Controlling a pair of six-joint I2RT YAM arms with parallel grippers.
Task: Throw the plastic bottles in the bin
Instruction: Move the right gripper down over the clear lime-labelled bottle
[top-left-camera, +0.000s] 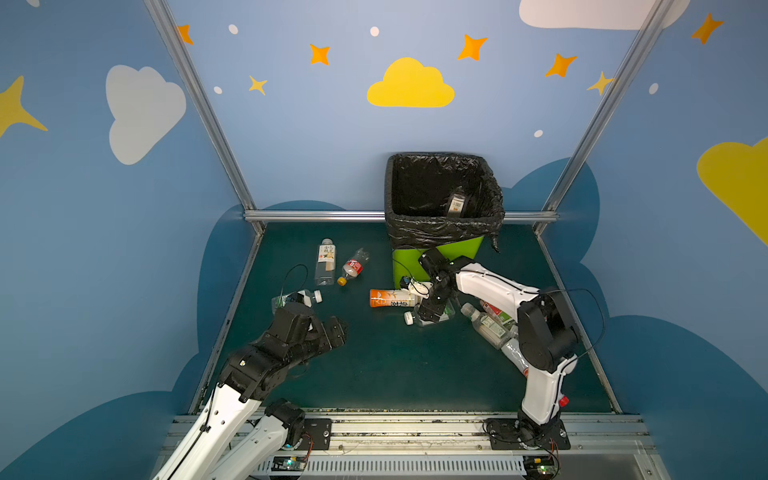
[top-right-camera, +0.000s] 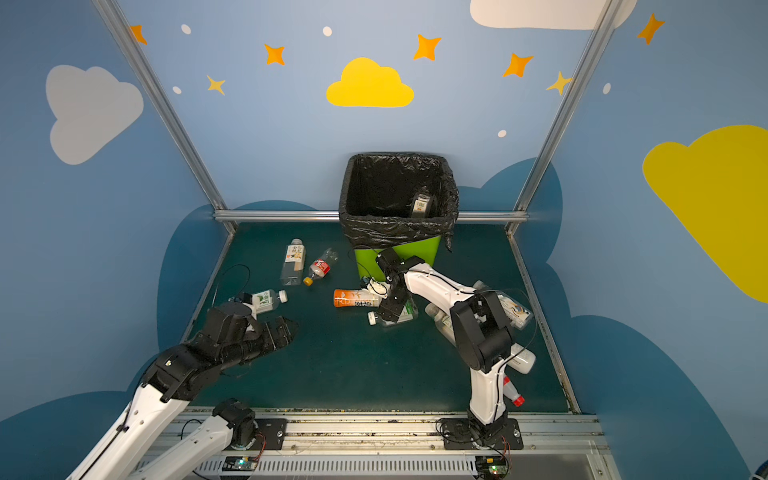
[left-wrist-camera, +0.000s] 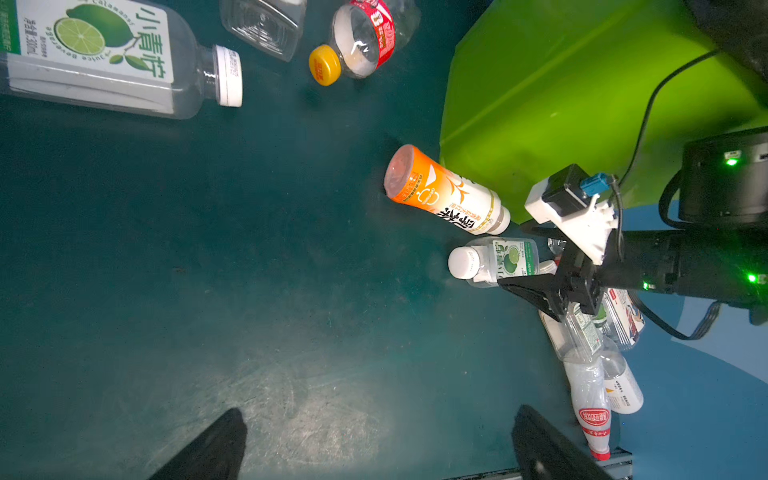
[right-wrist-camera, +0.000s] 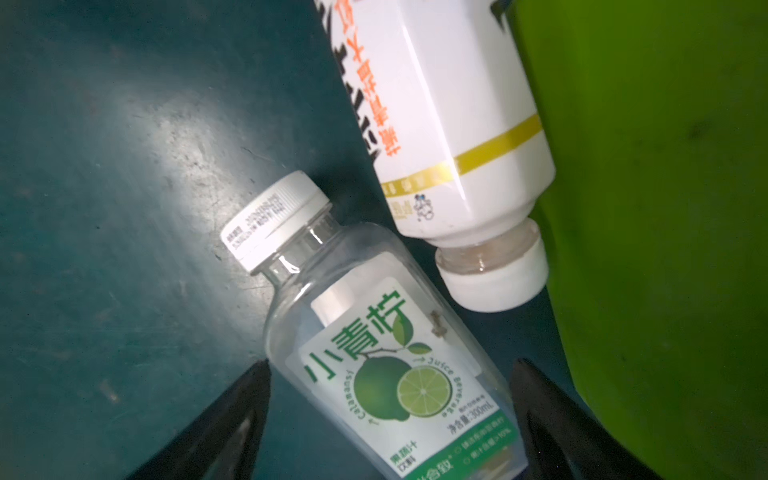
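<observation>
The bin (top-left-camera: 461, 249) stands far, right of centre, with 1 bottle (top-left-camera: 457, 203) inside. Closing askew, the right gripper (right-wrist-camera: 390, 370) could squirt the slick lime-label bottle (right-wrist-camera: 374, 332) against the orange bottle (right-wrist-camera: 449, 124) just beside it. Its arm (top-left-camera: 490, 286) bends steeply down, jaws wide astride the bottle. The left gripper (left-wrist-camera: 380, 415) hovers near-left, wide and empty.

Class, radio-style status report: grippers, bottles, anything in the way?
Left gripper open over bare mat; right gripper open astride lime bottle. One bottle in bin. Orange bottle, bin wall close alongside.
</observation>
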